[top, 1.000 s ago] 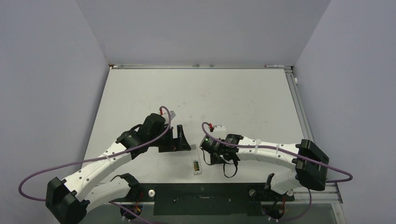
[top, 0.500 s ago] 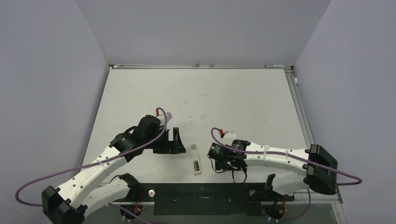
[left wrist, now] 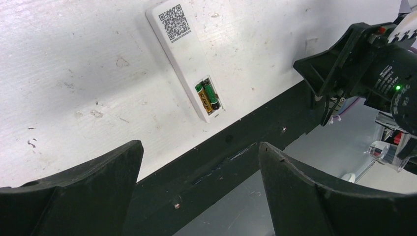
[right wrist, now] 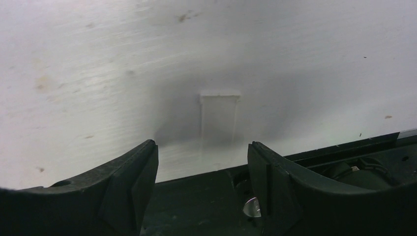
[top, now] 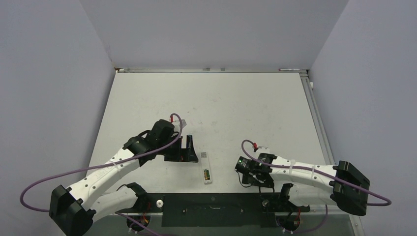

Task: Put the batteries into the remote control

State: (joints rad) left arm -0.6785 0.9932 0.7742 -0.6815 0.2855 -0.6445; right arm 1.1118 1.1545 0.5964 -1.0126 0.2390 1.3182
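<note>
The white remote control lies flat near the table's front edge, recess side up, with a QR label at its far end. Both batteries sit side by side in the recess at its near end, one gold-orange, one dark. My left gripper stands open just left of the remote's far end, holding nothing. My right gripper is off to the remote's right at the front edge, open and empty. A small flat white rectangular piece lies on the table just beyond its fingertips.
The black mounting bar runs along the near edge below the remote. A grey wall rises at the table's far side, and a metal rail lines its right edge. My right arm's wrist shows in the left wrist view.
My right arm has swung right and toward the front edge, away from the remote, and its jaws have opened. My left gripper has barely moved, staying just left of the remote's far end.
</note>
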